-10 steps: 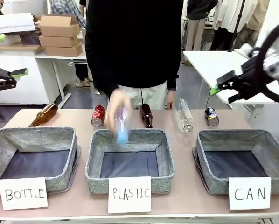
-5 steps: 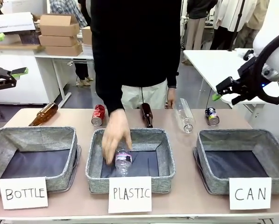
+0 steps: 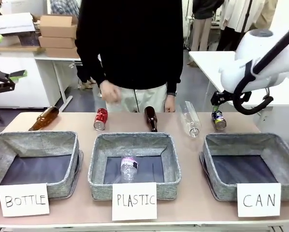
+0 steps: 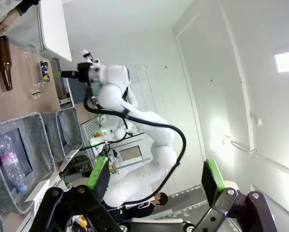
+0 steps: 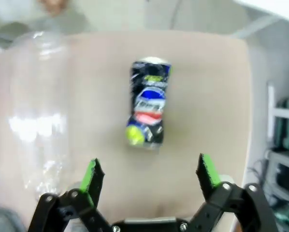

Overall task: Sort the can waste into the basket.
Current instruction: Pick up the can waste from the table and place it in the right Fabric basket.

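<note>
Dark blue-black can (image 5: 147,104) dented, laid on its side, pale print shown, right gripper (image 5: 149,166) held spread over it, left gripper (image 4: 155,174) spread too.

The right arm (image 3: 253,67) is glossy white and rounded, with a thick black cable (image 3: 276,46). The left gripper (image 4: 156,181) and right gripper (image 5: 149,174) are black and angular, with bright green pads (image 5: 208,170). The person (image 3: 135,43) wears a black long-sleeved top and pale trousers.
</note>
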{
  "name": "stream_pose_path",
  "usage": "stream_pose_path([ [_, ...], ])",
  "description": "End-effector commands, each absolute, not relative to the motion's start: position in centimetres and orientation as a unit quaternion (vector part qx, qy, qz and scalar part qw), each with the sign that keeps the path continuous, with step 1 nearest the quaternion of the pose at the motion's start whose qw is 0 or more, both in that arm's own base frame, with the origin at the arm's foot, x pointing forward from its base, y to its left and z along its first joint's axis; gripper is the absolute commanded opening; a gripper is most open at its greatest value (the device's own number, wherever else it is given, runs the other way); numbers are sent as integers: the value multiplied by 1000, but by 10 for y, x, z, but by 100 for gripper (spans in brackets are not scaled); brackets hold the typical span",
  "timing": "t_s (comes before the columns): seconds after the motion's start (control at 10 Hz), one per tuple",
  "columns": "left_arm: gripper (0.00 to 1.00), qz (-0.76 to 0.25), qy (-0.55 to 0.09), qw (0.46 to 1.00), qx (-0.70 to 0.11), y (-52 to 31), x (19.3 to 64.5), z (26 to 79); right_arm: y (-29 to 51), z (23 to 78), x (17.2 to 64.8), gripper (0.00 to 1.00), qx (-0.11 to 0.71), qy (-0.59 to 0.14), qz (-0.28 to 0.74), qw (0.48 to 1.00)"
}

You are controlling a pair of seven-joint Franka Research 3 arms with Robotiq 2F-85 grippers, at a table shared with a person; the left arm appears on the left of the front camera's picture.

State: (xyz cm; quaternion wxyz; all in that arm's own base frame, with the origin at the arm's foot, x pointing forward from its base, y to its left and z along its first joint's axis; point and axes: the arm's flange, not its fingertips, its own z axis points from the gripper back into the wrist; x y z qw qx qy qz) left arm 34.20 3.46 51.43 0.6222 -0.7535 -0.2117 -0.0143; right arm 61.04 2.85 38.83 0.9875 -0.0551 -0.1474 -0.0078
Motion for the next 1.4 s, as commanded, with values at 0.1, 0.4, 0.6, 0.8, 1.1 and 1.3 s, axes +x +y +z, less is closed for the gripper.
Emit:
stream_pose_path([
  [0.1,100,-18,-219,611,-760,33,341,518,32,362,660,100,-39,-90,-56,994],
  [0.4,100,-18,-219,611,-760,33,341,518,23,332,672,100,-39,-72,-75,994],
  [0.6,100,-18,-219,611,-760,33,341,518,19,322,672,100,-22,-71,-80,994],
  [0.8,100,-18,-219,611,-760,33,341,518,17,311,671,100,0,-56,-90,994],
  [1.1,100,-18,-219,611,-760,33,341,518,13,309,669,100,15,-45,-111,993],
  [1.3,100,-18,-219,611,-760,33,341,518,12,310,668,41,16,-41,-111,993],
])
